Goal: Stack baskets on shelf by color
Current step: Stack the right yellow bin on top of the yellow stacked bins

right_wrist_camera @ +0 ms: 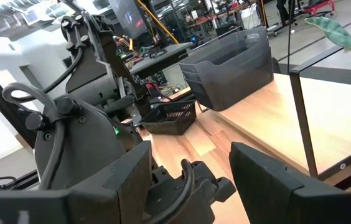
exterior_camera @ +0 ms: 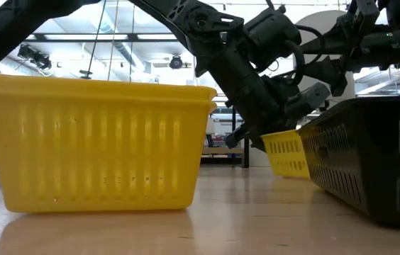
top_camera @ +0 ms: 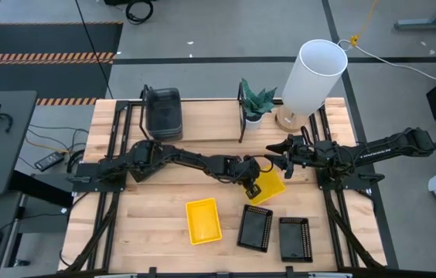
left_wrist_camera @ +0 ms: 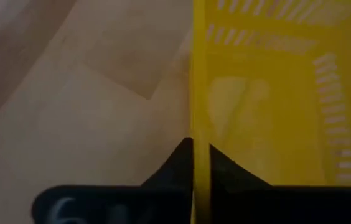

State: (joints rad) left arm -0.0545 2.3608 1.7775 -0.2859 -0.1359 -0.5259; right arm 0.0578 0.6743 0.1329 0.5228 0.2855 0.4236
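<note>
My left gripper (top_camera: 251, 184) reaches in from the left to the table's middle and is shut on a yellow basket (top_camera: 269, 188). A second yellow basket (top_camera: 202, 220) stands flat on the tabletop near the front. Two black mesh baskets (top_camera: 255, 228) (top_camera: 295, 239) stand to its right. Stacked grey baskets (top_camera: 162, 113) rest on the shelf (top_camera: 202, 127) at its left end. My right gripper (top_camera: 278, 150) hangs open in the air above the tabletop to the right of the shelf, just beyond the held basket, and touches nothing. My left gripper pinches one side wall of the yellow basket at its rim (left_wrist_camera: 200, 134), with one finger inside the basket and one outside. The fingers come at it slanting down from the table's left. The basket (exterior_camera: 289, 152) sits tilted in the hold; whether its low edge touches the table, I cannot tell.
A potted plant (top_camera: 257, 104) and a white lamp (top_camera: 311, 76) stand on the table to the right of the shelf. Black wire frames (right_wrist_camera: 300, 106) close the shelf's ends. Another black basket (right_wrist_camera: 172, 117) sits behind my left arm. Bare wood lies at the table's front left.
</note>
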